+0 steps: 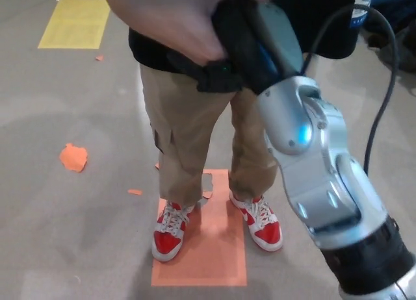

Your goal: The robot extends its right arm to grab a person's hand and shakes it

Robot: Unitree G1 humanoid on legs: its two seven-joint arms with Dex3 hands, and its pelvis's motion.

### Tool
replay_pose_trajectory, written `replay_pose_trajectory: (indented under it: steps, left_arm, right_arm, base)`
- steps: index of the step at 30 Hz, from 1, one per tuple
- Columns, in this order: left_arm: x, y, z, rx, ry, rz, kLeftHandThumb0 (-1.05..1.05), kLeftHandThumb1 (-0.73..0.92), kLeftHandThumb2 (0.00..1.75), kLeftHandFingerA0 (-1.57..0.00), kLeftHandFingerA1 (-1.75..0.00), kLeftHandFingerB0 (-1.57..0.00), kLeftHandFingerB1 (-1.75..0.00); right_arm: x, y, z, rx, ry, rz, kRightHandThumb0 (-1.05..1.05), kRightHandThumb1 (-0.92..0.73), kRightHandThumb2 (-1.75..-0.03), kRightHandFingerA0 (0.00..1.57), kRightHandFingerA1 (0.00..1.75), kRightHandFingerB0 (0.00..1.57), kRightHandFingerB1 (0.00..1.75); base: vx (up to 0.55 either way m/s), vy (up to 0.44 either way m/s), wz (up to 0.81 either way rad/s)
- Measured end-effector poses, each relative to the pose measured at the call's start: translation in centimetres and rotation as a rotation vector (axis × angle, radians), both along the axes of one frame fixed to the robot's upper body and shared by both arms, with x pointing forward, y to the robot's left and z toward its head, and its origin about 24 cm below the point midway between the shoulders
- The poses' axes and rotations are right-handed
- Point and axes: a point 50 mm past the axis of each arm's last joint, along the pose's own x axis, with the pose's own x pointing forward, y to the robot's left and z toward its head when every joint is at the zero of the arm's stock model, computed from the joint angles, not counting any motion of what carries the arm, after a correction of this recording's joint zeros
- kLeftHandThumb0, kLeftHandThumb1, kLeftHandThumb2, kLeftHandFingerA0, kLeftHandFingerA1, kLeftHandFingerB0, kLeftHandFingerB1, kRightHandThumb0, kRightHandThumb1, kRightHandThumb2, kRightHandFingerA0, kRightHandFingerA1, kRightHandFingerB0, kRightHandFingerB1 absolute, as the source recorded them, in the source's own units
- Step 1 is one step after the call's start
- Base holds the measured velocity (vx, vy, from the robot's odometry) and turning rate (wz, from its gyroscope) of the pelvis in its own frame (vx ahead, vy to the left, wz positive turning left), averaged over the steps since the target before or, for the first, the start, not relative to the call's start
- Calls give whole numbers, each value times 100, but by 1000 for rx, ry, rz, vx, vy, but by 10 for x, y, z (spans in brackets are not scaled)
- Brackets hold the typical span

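A person in a black top, tan trousers and red-and-white shoes stands in front of me on an orange floor mat (218, 261). The person's hand (172, 17) is near the top of the head view, wrapped around my black right hand (244, 43). My right hand is shut on the person's hand, its fingers partly hidden under the person's palm. My silver right forearm (318, 170) runs down to the lower right. My left hand does not show.
A yellow floor marking (73, 22) lies at the upper left. An orange scrap (73, 157) and smaller orange bits lie on the grey floor to the left. A black cable (383, 86) loops beside my right arm. Dark bags sit at the upper right.
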Motion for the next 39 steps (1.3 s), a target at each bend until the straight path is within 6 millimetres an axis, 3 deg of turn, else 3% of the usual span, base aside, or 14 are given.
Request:
replay_pose_trajectory:
  steps: [4, 5, 6, 9, 11, 20, 26, 28, 29, 30, 31, 32, 33, 39]
  left_arm:
    - [0, 0, 0, 0, -1, 0, -45, 82, 64, -32, -33, -30, -32]
    - [0, 0, 0, -1, 0, 1, -56, 67, 93, -30, -47, -27, -45]
    - [-1, 0, 0, -1, 1, 2, -47, 81, 64, -35, -33, -32, -33]
    - [-2, 1, -1, 2, 8, 6, -48, 78, 64, -32, -32, -30, -32]
    - [-3, 2, -1, 2, 9, 10, -45, 78, 63, -33, -33, -32, -33]
    - [-1, 2, 0, 4, 5, 11, -47, 81, 64, -32, -32, -31, -33]
    - [7, 3, 4, 16, -5, -7, -47, 80, 64, -30, -32, -27, -32]
    - [8, 3, 5, 16, -7, -6, -48, 80, 64, -28, -32, -26, -31]
    - [8, 3, 4, 16, -5, -6, -48, 80, 64, -28, -32, -26, -31]
    - [7, 3, 4, 16, -4, -5, -50, 81, 64, -32, -32, -27, -32]
    - [7, 3, 4, 16, -3, -4, -50, 81, 64, -32, -32, -27, -32]
    - [7, 3, 4, 16, -3, -4, -50, 81, 64, -32, -32, -27, -31]
    - [6, 3, 4, 16, -1, -5, -48, 80, 64, -31, -32, -27, -31]
    - [0, 4, 2, 12, 11, -7, -46, 78, 64, -33, -32, -31, -32]
  right_arm:
    - [-10, -6, -2, 17, 2, -1, -17, -78, -63, 102, 60, 71, 49]
    - [-13, -7, -3, 24, 3, -1, -17, -79, -64, 102, 60, 70, 48]
    - [-17, -9, -3, 32, 3, 1, -13, -79, -63, 105, 75, 68, 48]
    - [-23, -12, -1, 27, 3, 8, -12, -78, -63, 102, 79, 68, 48]
    - [-16, -12, -8, 0, 43, -3, -13, -72, -61, 104, 62, 68, 49]
    - [29, -22, -79, -171, 339, -126, -15, -55, -57, 103, 58, 70, 48]
    - [40, -25, -91, -209, 376, -125, -21, -64, -60, 101, 56, 62, 45]
    - [40, -25, -90, -220, 367, -114, -43, -78, -64, 66, 44, 18, 28]
    - [39, -25, -90, -238, 366, -105, -43, -78, -64, 66, 44, 18, 28]
    - [39, -25, -90, -260, 365, -96, -57, -74, -62, 33, 36, 0, 21]
    - [38, -26, -91, -273, 366, -91, -57, -74, -62, 33, 36, 0, 21]
    - [38, -26, -91, -284, 367, -86, -69, -58, -89, 14, 44, 0, 14]
    - [37, -27, -91, -310, 371, -78, -79, -60, -94, 2, 27, 0, 11]
    - [28, -47, -111, -367, 448, -100, -88, -73, -105, 0, 13, 0, 7]
  base:
    - [0, 0, 0]
    - [0, 0, 0]
    - [0, 0, 0]
    - [0, 0, 0]
    - [0, 0, 0]
    - [0, 0, 0]
    - [0, 0, 0]
    - [0, 0, 0]
    - [0, 0, 0]
    - [0, 0, 0]
    - [0, 0, 0]
    - [0, 0, 0]
    - [0, 0, 0]
    - [0, 0, 0]
